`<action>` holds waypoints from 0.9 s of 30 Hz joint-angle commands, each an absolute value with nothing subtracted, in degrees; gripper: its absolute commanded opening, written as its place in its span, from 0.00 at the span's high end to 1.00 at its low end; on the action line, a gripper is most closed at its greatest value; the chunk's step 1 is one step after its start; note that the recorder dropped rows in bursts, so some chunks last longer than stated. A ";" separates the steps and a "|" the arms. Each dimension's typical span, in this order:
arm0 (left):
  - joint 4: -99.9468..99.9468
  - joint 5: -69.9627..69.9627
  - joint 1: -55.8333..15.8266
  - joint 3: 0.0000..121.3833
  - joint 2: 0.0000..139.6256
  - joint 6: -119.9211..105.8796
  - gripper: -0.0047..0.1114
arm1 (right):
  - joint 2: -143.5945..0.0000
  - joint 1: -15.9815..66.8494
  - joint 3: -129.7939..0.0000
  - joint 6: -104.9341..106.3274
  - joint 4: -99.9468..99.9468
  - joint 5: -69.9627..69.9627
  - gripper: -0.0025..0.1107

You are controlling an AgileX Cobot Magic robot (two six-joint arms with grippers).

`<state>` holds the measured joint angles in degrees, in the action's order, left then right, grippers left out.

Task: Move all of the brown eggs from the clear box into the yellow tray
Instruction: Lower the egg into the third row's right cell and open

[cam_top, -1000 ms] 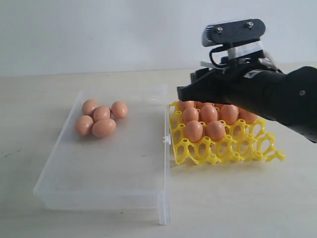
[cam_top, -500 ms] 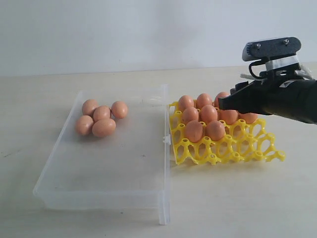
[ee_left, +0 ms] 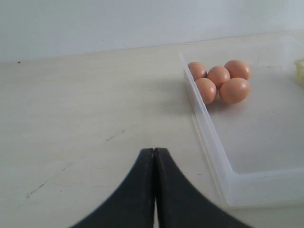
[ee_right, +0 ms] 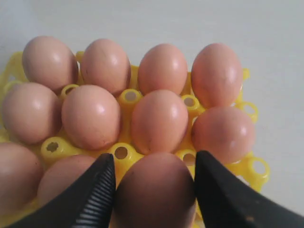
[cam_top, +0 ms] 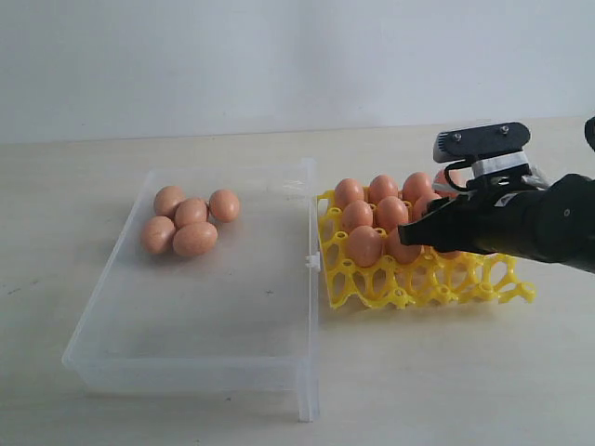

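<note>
right claw [ee_right: 154, 164] pinching a brown egg [ee_right: 154, 197] over yellow tray [ee_right: 129, 99] | left claw [ee_left: 154, 152] pressed together | beige table [cam_top: 186, 409], white wall [cam_top: 232, 56]

**Orange-brown on yellow, black at the edges**

The brown eggs [cam_top: 191, 212] are a plain, matte orange-brown (a few turn pinker where the light falls on them). The shaded egg [ee_right: 154, 197] between the right gripper's [ee_right: 154, 164] black fingers [ee_right: 223, 194] looks a darker, duller brown. One finger's inner face bears fine ribbing. The yellow tray [cam_top: 390, 293] is bright yellow, an openwork pattern of round holes. The clear box [cam_top: 214, 316] is colourless and see-through, milky at its walls, with a white clasp [cam_top: 313, 263]. The left gripper [ee_left: 154, 156] is plain black. The table [cam_top: 465, 372] is pale cream with faint dark scuffs [ee_left: 114, 137], and the wall [cam_top: 279, 56] is off-white.
</note>
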<state>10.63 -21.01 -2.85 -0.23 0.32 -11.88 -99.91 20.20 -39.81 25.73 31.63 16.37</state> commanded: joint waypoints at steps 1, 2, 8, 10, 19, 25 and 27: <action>10.68 -20.46 -2.79 0.00 0.00 -11.78 0.96 | -100.78 20.02 -39.70 25.30 30.90 19.31 0.98; 10.68 -20.46 -2.79 0.00 0.00 -11.78 0.96 | -100.78 20.02 -39.70 25.30 30.90 19.81 0.98; 10.68 -20.46 -2.79 0.00 0.00 -11.78 0.96 | -100.78 20.02 -39.92 25.30 30.90 22.71 0.98; 10.68 -20.46 -2.79 0.00 0.00 -11.78 0.96 | -100.78 20.02 -40.02 25.30 30.90 23.08 0.98; 10.68 -20.46 -2.79 0.00 0.00 -11.78 0.96 | -100.90 20.02 -40.38 22.67 29.32 22.78 0.98; 10.68 -20.46 -2.79 0.00 0.00 -11.78 0.96 | -103.03 20.02 -40.38 22.32 28.26 21.97 0.96; 10.68 -20.46 -2.79 0.00 0.00 -11.78 0.96 | -103.51 20.02 -40.38 22.32 28.26 21.97 0.87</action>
